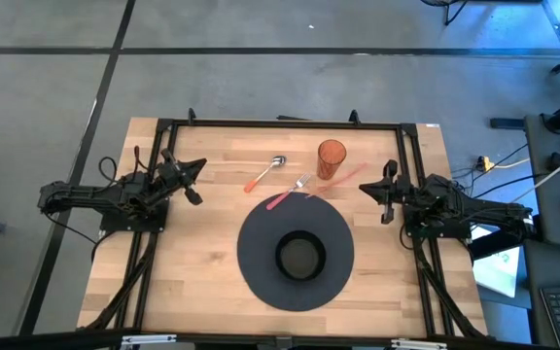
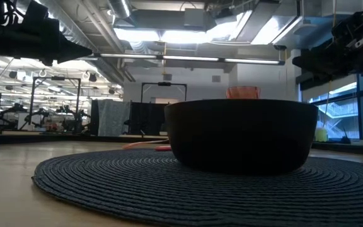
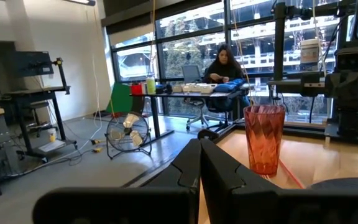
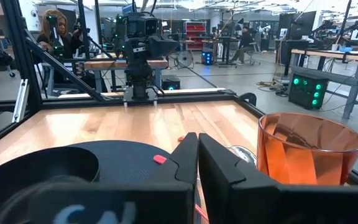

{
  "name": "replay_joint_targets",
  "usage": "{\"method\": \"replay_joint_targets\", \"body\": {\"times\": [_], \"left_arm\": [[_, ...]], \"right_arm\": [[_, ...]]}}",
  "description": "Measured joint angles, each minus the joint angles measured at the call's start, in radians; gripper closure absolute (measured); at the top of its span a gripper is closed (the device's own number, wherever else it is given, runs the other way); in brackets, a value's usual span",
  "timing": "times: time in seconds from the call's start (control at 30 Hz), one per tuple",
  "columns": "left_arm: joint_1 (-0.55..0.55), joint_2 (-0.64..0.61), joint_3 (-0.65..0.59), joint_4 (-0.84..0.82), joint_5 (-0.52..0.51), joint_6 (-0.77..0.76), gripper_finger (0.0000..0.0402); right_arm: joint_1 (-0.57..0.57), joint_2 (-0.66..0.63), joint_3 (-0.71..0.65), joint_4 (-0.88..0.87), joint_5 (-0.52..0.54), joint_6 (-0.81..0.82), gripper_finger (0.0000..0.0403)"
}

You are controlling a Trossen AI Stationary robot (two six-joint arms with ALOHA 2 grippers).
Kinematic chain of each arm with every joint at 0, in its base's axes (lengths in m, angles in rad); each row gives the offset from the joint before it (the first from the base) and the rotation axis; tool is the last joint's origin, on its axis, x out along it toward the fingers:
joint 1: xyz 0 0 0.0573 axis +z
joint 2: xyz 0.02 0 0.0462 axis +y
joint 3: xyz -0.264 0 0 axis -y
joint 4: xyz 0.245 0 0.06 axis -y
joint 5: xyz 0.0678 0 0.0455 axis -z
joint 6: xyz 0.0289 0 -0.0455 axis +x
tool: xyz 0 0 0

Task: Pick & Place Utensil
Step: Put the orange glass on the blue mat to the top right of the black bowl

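- Three utensils on the wooden table (image 1: 192,253), beyond the round dark mat (image 1: 261,272) with its black bowl (image 1: 299,256): a spoon (image 1: 265,173) with an orange handle, a fork (image 1: 290,191) with a red handle overlapping the mat's edge, and a pink piece (image 1: 343,179) beside the orange cup (image 1: 331,158).
- Probably light, stiff and thin; flat on the wood, hence awkward to pinch.
- Best taken mid-handle, across the narrow width; metal ends likely slippery.
- Left gripper (image 1: 191,181) near the table's left edge, right gripper (image 1: 382,192) near the right; fingers pressed together on both, nothing held.
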Motion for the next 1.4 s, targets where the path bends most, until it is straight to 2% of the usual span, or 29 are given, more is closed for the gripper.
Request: {"method": "replay_joint_targets", "body": {"times": [0.23,0.4,0.5,0.7,0.77,0.87,0.97,1.1,1.23,1.4], "left_arm": [[0.0,0.0,0.0,0.0,0.0,0.007,0.0398],[0.0,0.0,0.0,0.0,0.0,0.008,0.0398],[0.0,0.0,0.0,0.0,0.0,0.008,0.0398],[0.0,0.0,0.0,0.002,0.0,0.025,0.0398],[0.0,0.0,0.0,0.002,0.0,0.024,0.0398],[0.0,0.0,0.0,0.001,0.0,0.024,0.0398],[0.0,0.0,0.0,-0.002,0.0,0.025,0.0398],[0.0,0.0,0.0,-0.004,0.0,0.032,0.0398],[0.0,0.0,0.0,-0.005,0.0,0.034,0.0398],[0.0,0.0,0.0,-0.005,0.0,0.034,0.0398]], "right_arm": [[0.0,0.016,0.005,0.085,0.012,0.08,0.0387],[0.0,0.121,0.14,0.024,0.103,0.08,0.0387],[0.0,0.248,0.294,-0.098,0.146,0.115,0.0387],[0.0,0.622,0.674,-0.394,0.285,0.085,0.0387],[0.0,0.757,0.802,-0.474,0.33,0.052,0.0386],[-0.001,0.945,0.989,-0.605,0.342,-0.052,0.0376],[0.0,1.12,1.167,-0.777,0.339,-0.182,0.0347],[0.0,1.32,1.356,-1.016,0.355,-0.292,0.028],[0.0,1.47,1.448,-1.132,0.365,-0.356,0.0205],[0.0,1.548,1.475,-1.179,0.401,-0.37,0.0142]]}}
